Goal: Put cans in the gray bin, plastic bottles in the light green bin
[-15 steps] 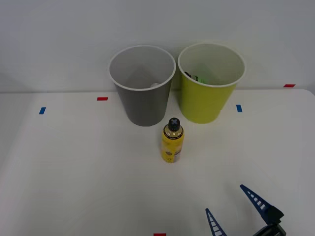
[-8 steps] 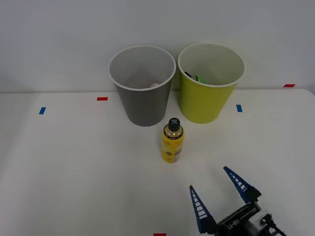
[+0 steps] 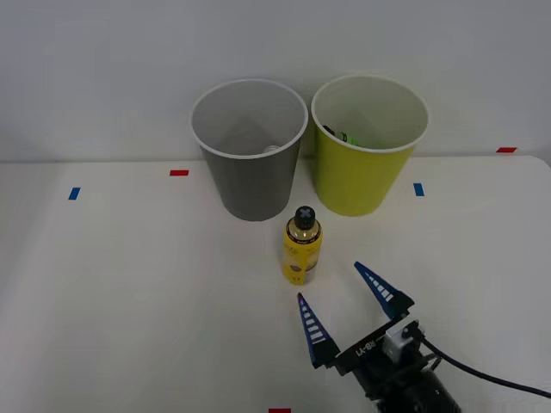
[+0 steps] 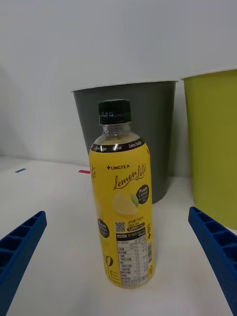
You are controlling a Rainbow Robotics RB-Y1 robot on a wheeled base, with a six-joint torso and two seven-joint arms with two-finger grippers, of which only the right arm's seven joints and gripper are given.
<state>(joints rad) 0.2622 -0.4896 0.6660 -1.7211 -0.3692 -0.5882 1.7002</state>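
Note:
A small yellow plastic bottle [image 3: 302,250] with a black cap stands upright on the white table, just in front of the two bins. In the right wrist view the plastic bottle [image 4: 122,207] stands straight ahead between my two blue fingers. My right gripper [image 3: 338,299] is open, a short way in front of the bottle and slightly to its right, not touching it. Behind the bottle stand the gray bin [image 3: 250,159] [image 4: 139,133] on the left and the light green bin [image 3: 366,155] [image 4: 215,148] on the right. Something dark and green lies inside the light green bin.
Small red and blue tape marks [image 3: 179,173] dot the white table [image 3: 129,292]. A pale wall rises right behind the bins. A black cable [image 3: 482,379] trails from my wrist toward the right.
My right gripper has moved forward and to the left across the table, closing in on the bottle. Its fingers stay open. The bottle and bins have not moved.

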